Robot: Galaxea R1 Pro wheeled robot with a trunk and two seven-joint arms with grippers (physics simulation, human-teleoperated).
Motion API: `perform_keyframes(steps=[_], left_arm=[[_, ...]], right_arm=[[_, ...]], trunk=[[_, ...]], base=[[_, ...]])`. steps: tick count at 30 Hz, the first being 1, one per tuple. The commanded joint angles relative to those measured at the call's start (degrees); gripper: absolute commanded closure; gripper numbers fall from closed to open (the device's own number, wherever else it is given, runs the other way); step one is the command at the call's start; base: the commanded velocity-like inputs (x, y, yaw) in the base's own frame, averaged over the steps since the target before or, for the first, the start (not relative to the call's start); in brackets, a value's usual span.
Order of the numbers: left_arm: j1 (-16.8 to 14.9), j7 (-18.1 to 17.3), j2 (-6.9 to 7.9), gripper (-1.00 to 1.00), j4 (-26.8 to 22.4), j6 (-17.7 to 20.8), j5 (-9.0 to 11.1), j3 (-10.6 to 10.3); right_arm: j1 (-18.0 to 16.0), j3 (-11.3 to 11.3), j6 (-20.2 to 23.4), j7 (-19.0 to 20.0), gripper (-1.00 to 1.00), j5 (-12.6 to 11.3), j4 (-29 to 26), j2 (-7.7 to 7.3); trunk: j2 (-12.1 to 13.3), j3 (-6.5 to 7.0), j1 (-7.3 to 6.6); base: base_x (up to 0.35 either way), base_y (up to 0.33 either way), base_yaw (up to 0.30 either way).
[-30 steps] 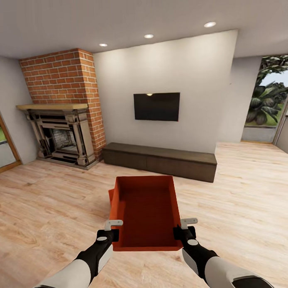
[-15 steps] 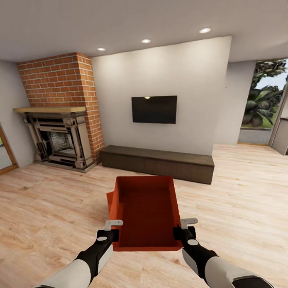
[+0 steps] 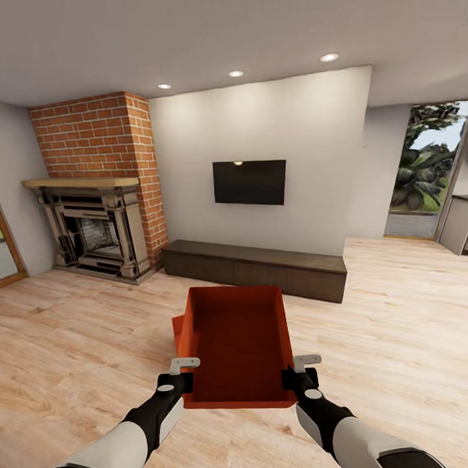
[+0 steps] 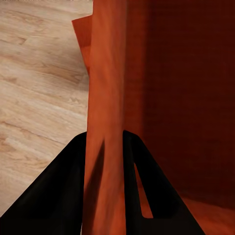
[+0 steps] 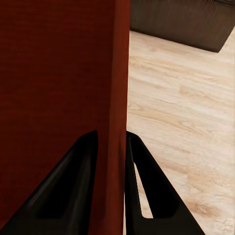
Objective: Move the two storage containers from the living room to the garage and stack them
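Note:
In the head view I hold one orange-red storage container [image 3: 237,338] level in front of me over the light wood floor [image 3: 75,334] of the living room. My left gripper [image 3: 177,383] is shut on its left wall near the close corner. My right gripper [image 3: 300,379] is shut on its right wall. The left wrist view shows that wall [image 4: 105,98] pinched in the left gripper [image 4: 104,142]. Likewise, the right gripper [image 5: 111,139] clamps the other wall [image 5: 115,73]. A corner of the second storage container [image 3: 177,328] [image 4: 82,34] pokes out under the held one's left side; its support is hidden.
Ahead stand a red brick fireplace [image 3: 91,198], a black wall TV [image 3: 249,183] and a long dark low bench [image 3: 255,265]. A glass opening onto plants [image 3: 427,166] and a grey cabinet [image 3: 460,223] are at the far right. Wood floor stretches on both sides.
The whole picture has shifted: the wall, TV and fireplace look a little farther off and lower, so the camera moved. Both grippers and the held container keep their place.

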Motion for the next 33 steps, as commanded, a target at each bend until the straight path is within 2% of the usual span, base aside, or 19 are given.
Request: perform_keyframes(steps=[1, 11, 23, 24, 27, 33], left_arm=[[-0.1, 2.5, -0.05, 1.00, -1.3, 0.2, -0.4, 2.4], [-0.1, 2.5, -0.05, 1.00, -1.2, 0.2, -0.3, 2.3], [-0.1, 2.5, -0.05, 1.00, -1.2, 0.2, -0.3, 2.3], [0.0, 0.2, 0.34, 1.00, 0.1, 0.1, 0.9, -0.3], [0.0, 0.2, 0.85, 1.00, 0.1, 0.1, 3.7, -3.7], [0.0, 0.6, 0.75, 1.00, 0.1, 0.1, 5.0, -5.0]], right_arm=[[0.0, -1.7, -0.1, -0.5, 1.00, -0.1, 0.2, 0.15], [0.3, -1.7, -0.3, -0.5, 1.00, -0.1, 0.2, 0.15], [0.3, -1.7, -0.1, -0.4, 1.00, -0.1, 0.2, 0.15], [0.3, -0.2, 0.0, -0.4, 1.00, -0.1, 0.4, 0.17], [0.3, -0.2, 0.0, -0.4, 1.00, -0.1, 0.4, 0.20], [0.3, -0.2, 0.0, -0.4, 1.00, -0.1, 0.4, 0.16]], trunk=[[-0.1, -0.03, 0.01], [-0.1, 0.57, 0.01], [-0.1, 0.66, 0.01], [-0.1, 0.66, 0.02], [-0.1, 0.66, 0.02], [-0.1, 0.66, 0.02]], base=[[0.000, 0.000, 0.000], [0.000, 0.000, 0.000], [0.000, 0.000, 0.000], [0.000, 0.000, 0.000], [0.000, 0.000, 0.000], [0.000, 0.000, 0.000]])
